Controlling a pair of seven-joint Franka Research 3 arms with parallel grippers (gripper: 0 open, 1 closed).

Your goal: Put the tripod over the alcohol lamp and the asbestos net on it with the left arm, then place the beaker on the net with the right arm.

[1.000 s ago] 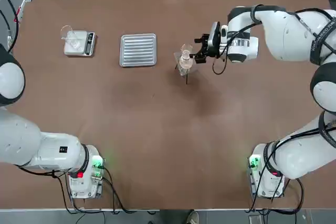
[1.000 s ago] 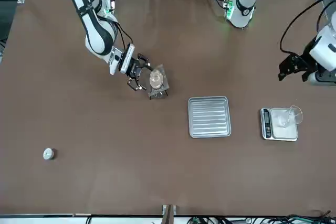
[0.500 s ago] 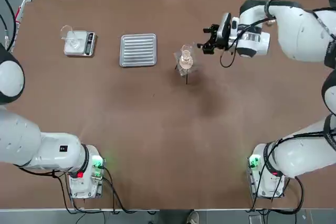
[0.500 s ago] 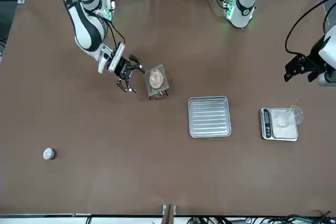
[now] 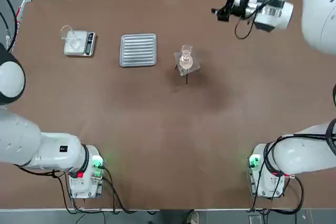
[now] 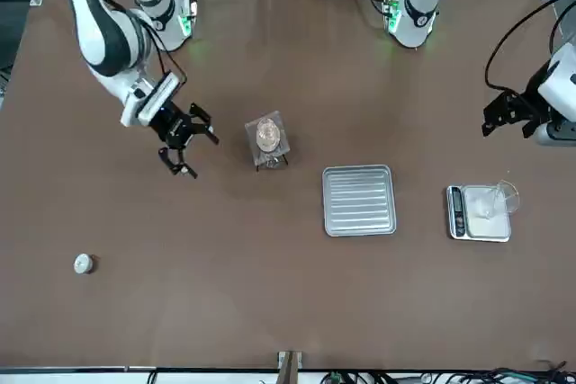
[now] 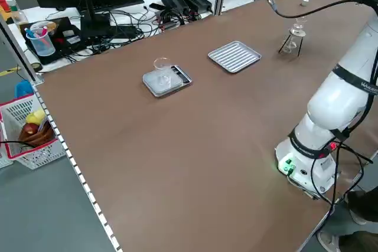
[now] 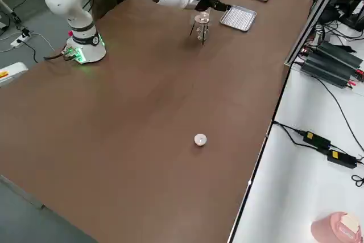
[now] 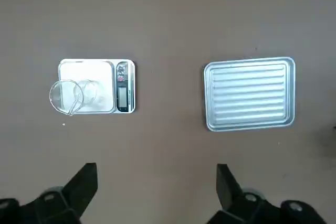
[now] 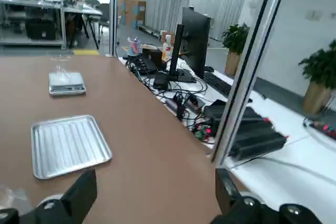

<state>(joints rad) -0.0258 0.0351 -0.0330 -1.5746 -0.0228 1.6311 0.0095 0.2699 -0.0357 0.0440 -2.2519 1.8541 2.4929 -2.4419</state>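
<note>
The tripod (image 5: 186, 73) stands mid-table, to the right of the tray. The asbestos net (image 5: 195, 66) lies on its ring and the small clear beaker (image 5: 185, 56) stands upright on the net, also plain in the left side view (image 7: 297, 28). The alcohol lamp is hidden beneath the net. My right gripper (image 5: 218, 3) is open and empty, raised well off to the tripod's far right; in the front view it hangs left of the tripod (image 6: 200, 154). My left gripper (image 6: 502, 126) hovers open above the scale and the tray, holding nothing.
A ribbed metal tray (image 5: 138, 50) lies left of the tripod. Farther left, a small scale (image 5: 80, 44) carries another clear beaker (image 5: 67, 33). A small white cap lies alone near the far edge on my right side. Cables and power boxes (image 8: 333, 61) line the bench beyond the table.
The right gripper has drawn back from the tripod, rising toward the far right of the table, open and empty. The beaker stays on the net. The left gripper has barely moved.
</note>
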